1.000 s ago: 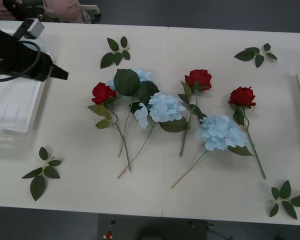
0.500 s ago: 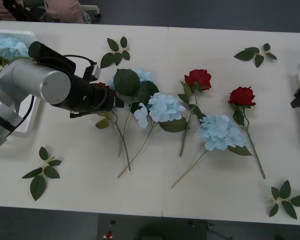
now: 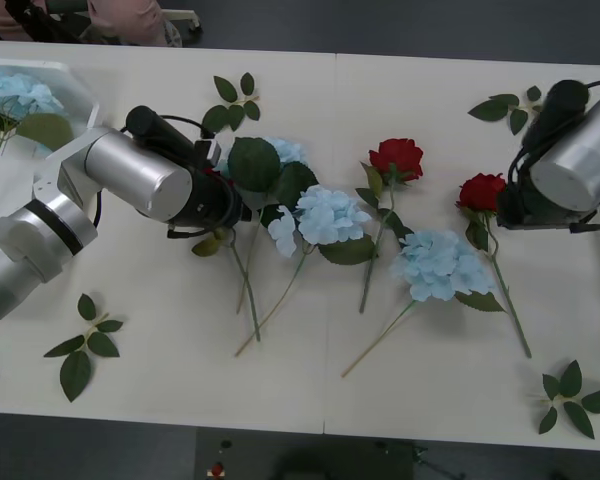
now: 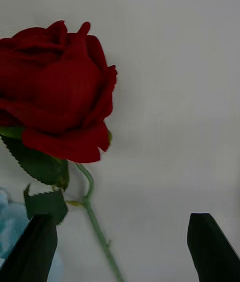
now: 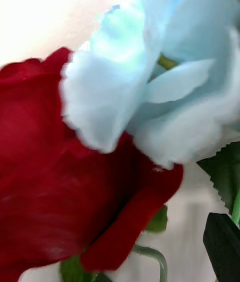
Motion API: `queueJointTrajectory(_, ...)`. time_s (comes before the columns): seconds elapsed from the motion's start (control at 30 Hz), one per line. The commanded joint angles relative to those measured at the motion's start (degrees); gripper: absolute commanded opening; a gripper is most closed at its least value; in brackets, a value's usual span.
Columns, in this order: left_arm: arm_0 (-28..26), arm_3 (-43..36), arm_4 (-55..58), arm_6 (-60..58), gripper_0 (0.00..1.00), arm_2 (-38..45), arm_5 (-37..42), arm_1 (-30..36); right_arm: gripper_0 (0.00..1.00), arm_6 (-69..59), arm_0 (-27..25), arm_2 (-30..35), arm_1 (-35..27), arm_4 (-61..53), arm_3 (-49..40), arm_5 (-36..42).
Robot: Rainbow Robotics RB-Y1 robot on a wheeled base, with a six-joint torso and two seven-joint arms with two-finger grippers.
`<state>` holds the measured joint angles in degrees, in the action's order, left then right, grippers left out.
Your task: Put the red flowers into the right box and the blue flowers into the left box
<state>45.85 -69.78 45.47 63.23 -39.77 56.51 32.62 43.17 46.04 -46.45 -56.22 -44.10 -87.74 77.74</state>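
table (image 3: 160, 380) | red flowers (image 3: 397, 157) | blue flowers (image 3: 438, 264) | leaf sprigs (image 3: 85, 345)

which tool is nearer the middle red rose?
Right. The left tool is over the leftmost flowers, farther from the middle red rose; the right tool sits by the rightmost rose.

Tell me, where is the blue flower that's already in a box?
In the front view, that blue flower lies in the left box at the table's far left corner, behind the robot's left arm.
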Motion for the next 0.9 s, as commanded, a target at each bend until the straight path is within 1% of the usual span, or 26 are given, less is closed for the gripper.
queueJointTrajectory(0.03,2.5,0.1,-2.8,-2.1,1.0,-2.2,-2.0,0.3,0.76,-0.9,0.1,0.0,5.1,4.7,4.6,-0.8)
queueJointTrajectory(0.13,2.7,0.0,-6.7,-2.1,1.0,-3.7,-2.0,0.2,0.76,-0.7,0.1,0.0,7.0,6.0,7.4,-2.0)
queueJointTrajectory(0.17,2.7,0.1,-8.5,-2.1,0.88,-4.5,-2.2,0.1,0.76,-0.6,0.1,0.0,7.6,6.5,8.4,-2.3)
queueJointTrajectory(0.23,2.7,0.0,-11.9,-2.1,0.67,-6.1,-2.7,-0.1,0.76,-0.3,0.1,-0.1,8.5,7.3,10.0,-3.2)
queueJointTrajectory(0.27,2.7,0.0,-12.7,-2.1,0.61,-6.5,-2.9,-0.2,0.76,-0.3,0.1,0.0,8.7,7.4,10.6,-3.5)
queueJointTrajectory(0.3,2.7,0.0,-14.0,-2.2,0.51,-7.3,-3.3,-0.2,0.76,-0.1,0.1,0.0,9.0,7.4,11.6,-4.2)
queueJointTrajectory(0.5,2.7,0.0,-14.6,-2.2,0.26,-7.7,-3.7,-0.3,0.76,0.8,0.1,0.0,10.6,8.3,16.5,-7.1)
queueJointTrajectory(0.57,2.7,0.1,-14.6,-2.2,0.15,-7.7,-3.7,-0.2,0.76,1.3,0.1,-0.1,11.0,8.3,18.4,-8.4)
queueJointTrajectory(0.6,2.7,0.0,-14.6,-2.2,0.13,-7.7,-3.7,-0.3,0.76,1.5,0.1,-0.1,11.2,8.3,19.0,-8.8)
queueJointTrajectory(0.63,2.7,0.1,-14.6,-2.2,0.07,-7.7,-3.7,-0.2,0.76,1.9,0.1,0.0,11.6,8.3,20.1,-9.4)
queueJointTrajectory(0.7,2.7,0.0,-14.8,-2.2,0.01,-7.7,-3.7,-0.2,0.76,2.6,0.1,0.0,12.4,8.4,22.1,-10.7)
queueJointTrajectory(0.8,2.7,0.0,-15.3,-2.2,0.0,-7.2,-3.9,-0.1,0.76,3.6,0.1,-0.2,13.3,8.6,24.4,-12.5)
queueJointTrajectory(0.9,2.7,-0.8,-15.2,-2.2,0.0,-2.8,-5.2,1.6,0.76,4.2,0.2,-1.3,14.6,10.2,27.2,-14.8)
